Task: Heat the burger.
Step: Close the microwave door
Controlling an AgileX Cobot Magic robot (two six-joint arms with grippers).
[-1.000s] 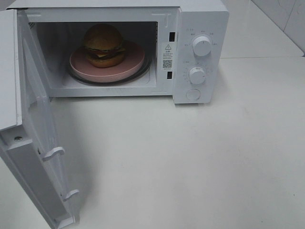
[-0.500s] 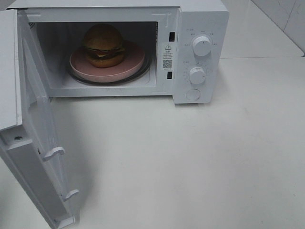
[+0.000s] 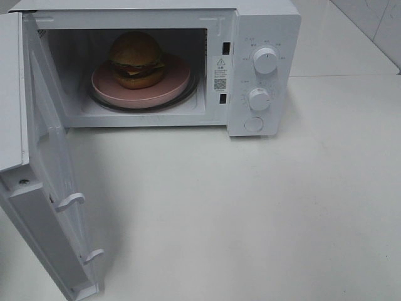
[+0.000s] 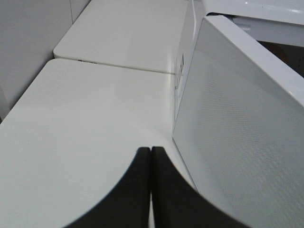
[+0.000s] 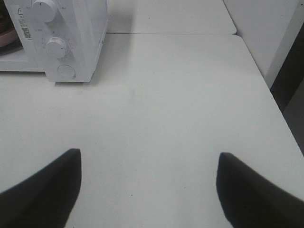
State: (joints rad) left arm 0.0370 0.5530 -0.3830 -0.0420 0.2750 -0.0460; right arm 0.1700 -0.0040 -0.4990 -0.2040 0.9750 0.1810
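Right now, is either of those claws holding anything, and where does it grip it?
Nothing is held. The left gripper is shut on nothing, and the right gripper hangs open above the table.

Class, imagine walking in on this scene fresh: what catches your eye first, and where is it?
The burger sits on a pink plate inside the white microwave at the back of the table. Its door hangs wide open on the left. The left gripper is shut beside that door; the right gripper is open above the table.
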